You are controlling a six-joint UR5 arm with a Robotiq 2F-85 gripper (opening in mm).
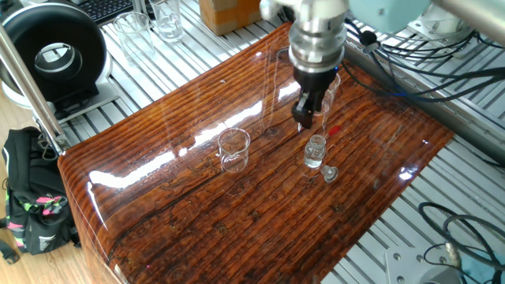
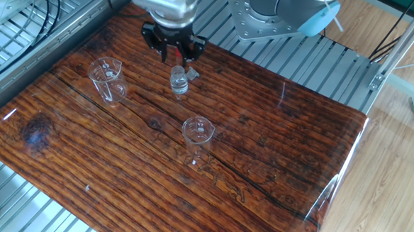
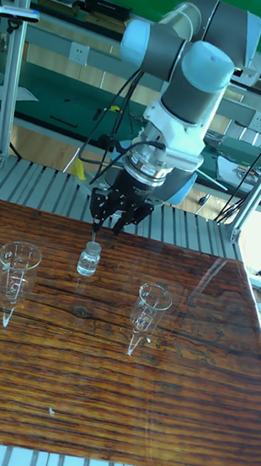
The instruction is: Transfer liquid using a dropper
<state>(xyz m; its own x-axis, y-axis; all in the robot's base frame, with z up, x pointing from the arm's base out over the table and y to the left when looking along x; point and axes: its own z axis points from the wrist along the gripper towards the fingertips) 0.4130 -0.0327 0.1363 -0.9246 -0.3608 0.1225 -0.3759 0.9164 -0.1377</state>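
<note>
Fingers (image 3: 97,205) stood apart as I watched, the gripper (image 3: 115,215) hanging just above the small glass bottle (image 3: 88,259) on the wooden table (image 2: 280,148). The dropper's (image 2: 178,56) red bulb showed between the fingers in the other fixed view; whether they touched it, I couldn't tell. Stopper (image 1: 329,173) lay just beside the bottle. Two conical glass vessels (image 3: 18,267) (image 3: 149,307) stood upright, well apart

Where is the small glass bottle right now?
The bottle stands on the wooden table, just below the gripper, with its stopper lying beside it. In the tall fixed view it sits between the two beakers, nearer the left one.
</note>
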